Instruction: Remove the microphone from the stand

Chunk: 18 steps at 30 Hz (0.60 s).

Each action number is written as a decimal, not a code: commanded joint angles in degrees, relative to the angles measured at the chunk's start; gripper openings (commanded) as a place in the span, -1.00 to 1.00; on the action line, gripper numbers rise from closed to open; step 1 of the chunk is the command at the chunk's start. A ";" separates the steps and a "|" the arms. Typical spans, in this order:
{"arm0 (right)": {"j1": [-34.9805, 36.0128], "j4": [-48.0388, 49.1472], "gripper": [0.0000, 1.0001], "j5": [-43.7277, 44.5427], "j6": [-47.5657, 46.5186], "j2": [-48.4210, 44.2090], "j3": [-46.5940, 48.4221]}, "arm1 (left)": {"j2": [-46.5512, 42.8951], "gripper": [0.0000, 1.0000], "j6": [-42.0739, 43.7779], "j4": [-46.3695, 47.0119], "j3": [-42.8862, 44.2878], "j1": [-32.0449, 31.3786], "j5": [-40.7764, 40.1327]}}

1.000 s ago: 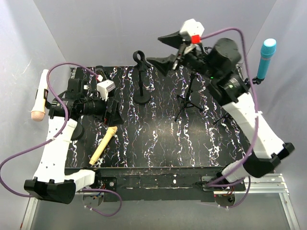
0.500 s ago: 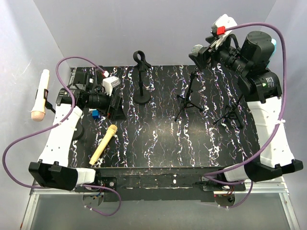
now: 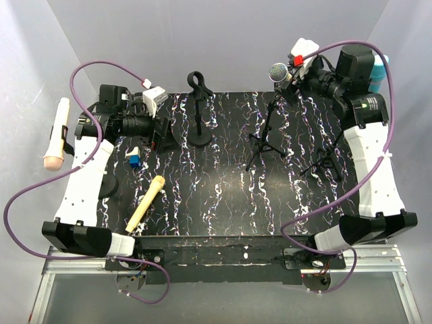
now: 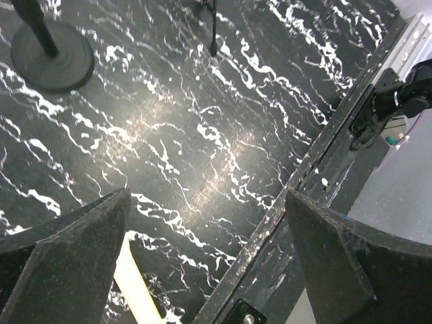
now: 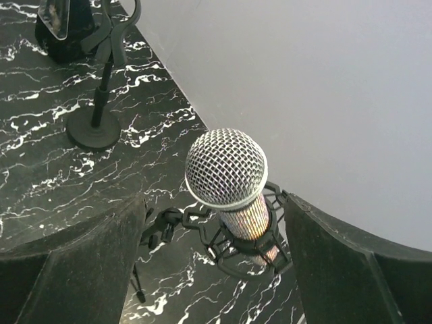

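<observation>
Locate the microphone (image 3: pixel 277 70) at 1 o'clock on the table (image 3: pixel 223 202). Its mesh head sits upright in the shock mount (image 5: pixel 233 253) on top of the tripod stand (image 3: pixel 264 135). In the top view, the right gripper (image 3: pixel 295 67) is at the microphone's 3 o'clock with its jaws spread wide. In the right wrist view you see the head framed between the two fingers (image 5: pixel 74 263), touching neither. The left gripper (image 3: pixel 160 138) hangs at 10 o'clock over the table, jaws released and holding nothing. A round-base stand (image 3: pixel 198 111) stands at 12 o'clock. A yellow microphone (image 3: pixel 146 203) lies at 8 o'clock.
</observation>
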 commanded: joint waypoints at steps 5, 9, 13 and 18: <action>-0.66 5.54 0.68 -5.07 -9.13 4.75 -0.41 | -1.92 0.93 2.12 3.96 4.42 -0.60 5.82; -0.66 14.14 0.58 -4.02 -10.19 3.01 -7.07 | -2.19 0.90 3.27 3.96 4.33 -0.78 5.38; -0.39 22.33 0.40 -2.35 -12.13 -0.25 -15.53 | -2.27 0.93 1.95 4.92 3.81 -0.78 5.11; 0.66 27.95 0.07 0.46 -10.20 -2.62 -19.31 | -2.36 0.96 0.54 6.59 3.80 -0.78 6.08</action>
